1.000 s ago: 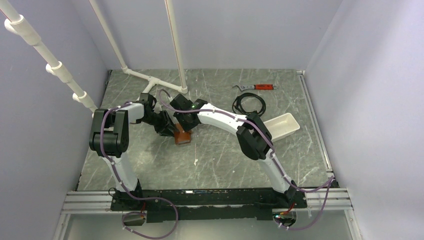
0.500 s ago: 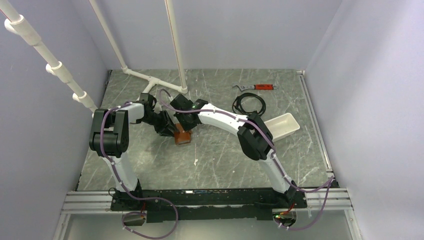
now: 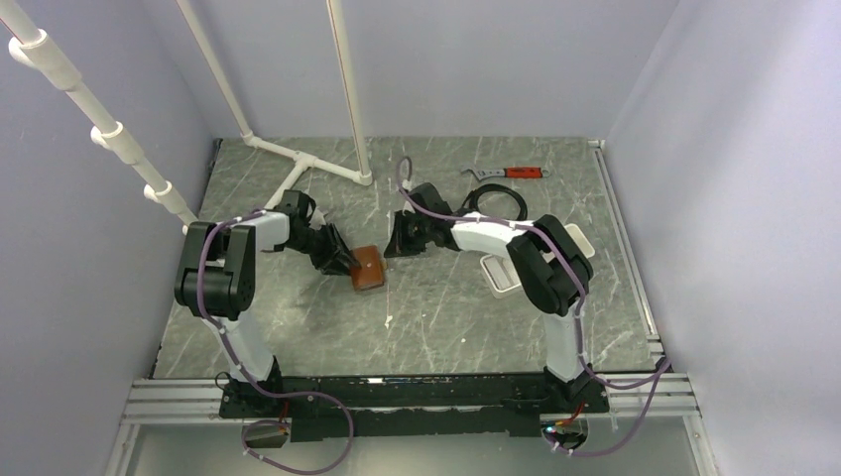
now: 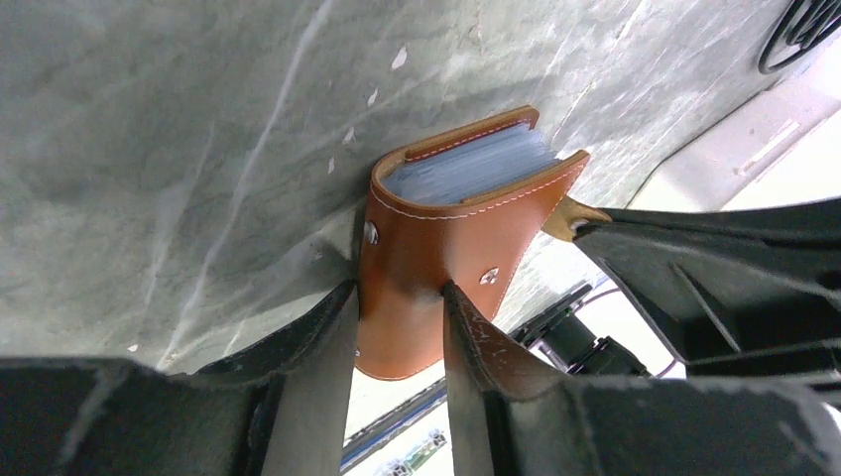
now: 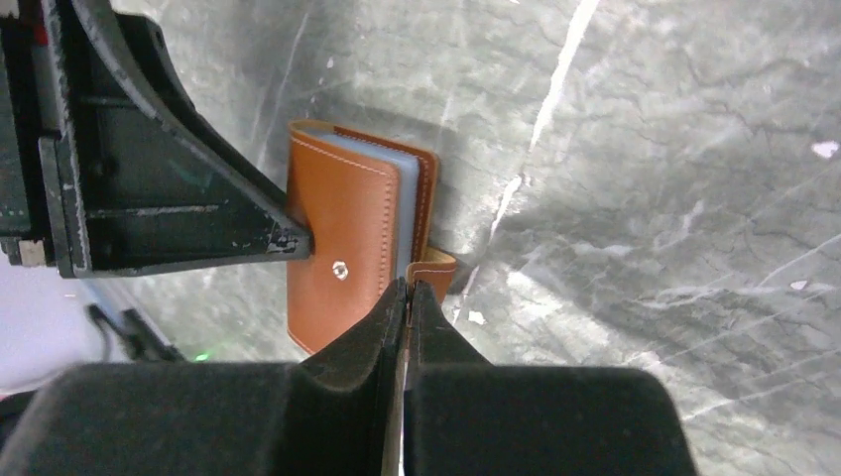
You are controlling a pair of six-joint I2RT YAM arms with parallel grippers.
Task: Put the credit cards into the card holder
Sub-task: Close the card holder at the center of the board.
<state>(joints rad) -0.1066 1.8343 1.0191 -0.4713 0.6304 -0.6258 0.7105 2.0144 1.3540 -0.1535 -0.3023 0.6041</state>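
Currently the card holder (image 3: 367, 268) lies cover up on the tabletop (image 3: 446, 317), clamped across its cover by the left fingers (image 4: 317, 337). The credit cards (image 4: 466, 169) sit inside it, edges showing. The right fingers (image 5: 367, 337) are closed, with the closing tab (image 5: 436, 263) at their tips; a pinch cannot be confirmed. The right arm is probably best placed to fasten the tab.

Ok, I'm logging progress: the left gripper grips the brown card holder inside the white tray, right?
No. The left gripper grips the brown card holder on the grey table, not inside the white tray; the top external view shows that tray apart from it, beside the right arm.
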